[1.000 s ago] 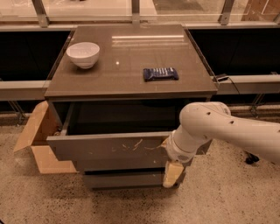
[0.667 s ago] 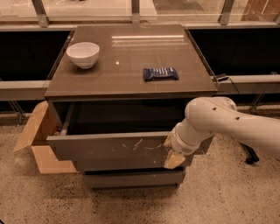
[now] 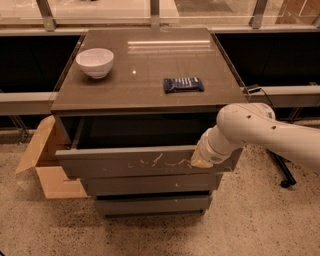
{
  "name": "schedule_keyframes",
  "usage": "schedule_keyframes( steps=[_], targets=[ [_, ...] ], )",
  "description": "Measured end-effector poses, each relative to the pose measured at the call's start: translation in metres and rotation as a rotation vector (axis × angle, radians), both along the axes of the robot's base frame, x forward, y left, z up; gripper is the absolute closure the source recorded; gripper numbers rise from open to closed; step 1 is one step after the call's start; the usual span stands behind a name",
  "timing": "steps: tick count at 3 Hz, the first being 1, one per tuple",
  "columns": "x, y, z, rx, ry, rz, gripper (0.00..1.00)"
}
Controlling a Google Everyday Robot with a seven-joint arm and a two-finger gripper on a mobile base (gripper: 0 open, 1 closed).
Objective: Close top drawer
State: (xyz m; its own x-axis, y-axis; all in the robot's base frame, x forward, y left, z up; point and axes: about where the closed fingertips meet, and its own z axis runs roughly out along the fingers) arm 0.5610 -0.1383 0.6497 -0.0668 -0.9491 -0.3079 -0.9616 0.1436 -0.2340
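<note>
The gripper [image 3: 201,160] is rising to the drawer [image 3: 130,162] front's right end, fingers apart; pushing off-centre there is risking jamming it

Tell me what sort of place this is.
Probably an office or lab-type space: a grey-brown drawer cabinet on speckled stone-like floor, metal-framed glazing behind, an open brown cardboard box beside it. The gripper sits at the front of the scratched, pulled-out top drawer.
</note>
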Motion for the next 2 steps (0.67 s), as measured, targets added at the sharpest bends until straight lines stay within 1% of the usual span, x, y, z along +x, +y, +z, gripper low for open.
schedule_keyframes(
  steps=[1,2],
  targets=[
    [0.0138,-0.0099,0.0039,-0.002,-0.03,-0.023,0.45],
    [0.0197,-0.0195,0.0041,0.01,-0.034,-0.034,0.21]
  ],
)
